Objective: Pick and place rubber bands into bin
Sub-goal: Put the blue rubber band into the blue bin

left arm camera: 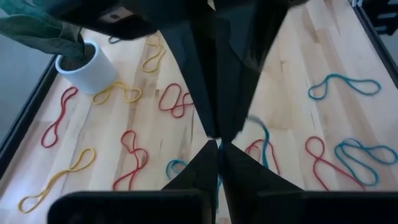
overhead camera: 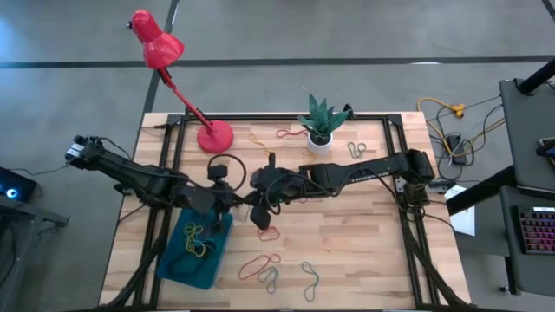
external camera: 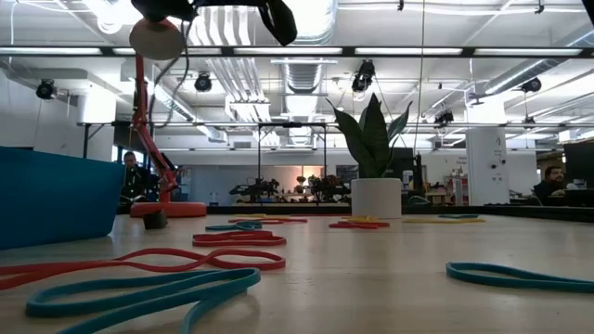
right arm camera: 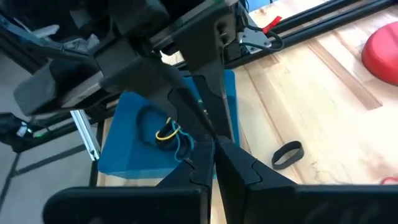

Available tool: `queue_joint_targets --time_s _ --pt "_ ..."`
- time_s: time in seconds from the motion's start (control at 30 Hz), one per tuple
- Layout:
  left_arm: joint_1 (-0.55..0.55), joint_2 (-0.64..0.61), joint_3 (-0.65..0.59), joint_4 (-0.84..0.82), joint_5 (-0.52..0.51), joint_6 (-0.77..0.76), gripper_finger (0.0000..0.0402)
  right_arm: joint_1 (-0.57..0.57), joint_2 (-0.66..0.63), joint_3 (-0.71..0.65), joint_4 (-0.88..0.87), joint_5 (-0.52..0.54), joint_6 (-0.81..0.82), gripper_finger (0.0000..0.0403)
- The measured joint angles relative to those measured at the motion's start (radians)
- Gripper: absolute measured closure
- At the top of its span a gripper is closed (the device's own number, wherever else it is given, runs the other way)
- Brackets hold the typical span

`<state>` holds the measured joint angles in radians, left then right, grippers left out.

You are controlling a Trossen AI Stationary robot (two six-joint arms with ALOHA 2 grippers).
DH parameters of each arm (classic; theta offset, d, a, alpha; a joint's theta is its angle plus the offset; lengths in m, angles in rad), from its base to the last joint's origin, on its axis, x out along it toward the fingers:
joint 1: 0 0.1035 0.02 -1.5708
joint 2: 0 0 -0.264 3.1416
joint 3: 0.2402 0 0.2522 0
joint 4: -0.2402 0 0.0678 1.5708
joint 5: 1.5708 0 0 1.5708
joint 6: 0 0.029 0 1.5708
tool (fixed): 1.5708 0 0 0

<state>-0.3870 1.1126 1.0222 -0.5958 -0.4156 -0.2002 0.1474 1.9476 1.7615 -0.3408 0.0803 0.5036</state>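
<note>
Both grippers meet tip to tip above the table, just right of the teal-blue bin (overhead camera: 178,260) (right arm camera: 127,146). My left gripper (overhead camera: 240,205) (left arm camera: 218,149) is shut; my right gripper (overhead camera: 253,204) (right arm camera: 211,144) is shut too, pointing at it. A thin teal rubber band (left arm camera: 265,144) trails from where they meet. The bin lies flat on the wood and holds yellow and teal bands (overhead camera: 198,238) (right arm camera: 171,134). Loose bands lie flat on the table: red (overhead camera: 260,264), grey-blue (overhead camera: 310,277), more red and yellow (left arm camera: 130,158). My left gripper pinches the teal band at its fingertips (left arm camera: 208,158), coming slanting down from the table's left; a teal sliver (left arm camera: 217,179) shows between the fingers. The rest is hidden by the fingers. My right gripper has its shut tips (right arm camera: 221,152) on the same spot, slanting down from the table's right. Both sets of fingers hide the pinch. The band hangs slack, clear of the table.
The red lamp's base (overhead camera: 215,136) and a white plant pot (overhead camera: 319,139) stand at the far side. A black band (right arm camera: 287,154) lies near the lamp. Black frame rails (overhead camera: 395,147) run along the table's edges. Open wood lies to the near right.
</note>
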Motion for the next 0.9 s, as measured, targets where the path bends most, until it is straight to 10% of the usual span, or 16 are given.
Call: queue_joint_targets --time_s 0.4,0.7,0.9 --pt "-0.003 -0.028 0.113 -0.317 0.053 -0.078 0.0401 -0.002 -0.003 0.113 -0.21 0.107 0.025 0.0285" --pt "-0.027 -0.063 0.258 -0.675 0.454 -0.339 0.0402 -0.014 -0.004 0.194 -0.367 0.21 -0.051 0.0207" --pt "-0.14 -0.071 0.136 -0.704 0.48 -0.515 0.0402 -0.049 -0.004 0.156 -0.395 0.089 0.01 0.0204"
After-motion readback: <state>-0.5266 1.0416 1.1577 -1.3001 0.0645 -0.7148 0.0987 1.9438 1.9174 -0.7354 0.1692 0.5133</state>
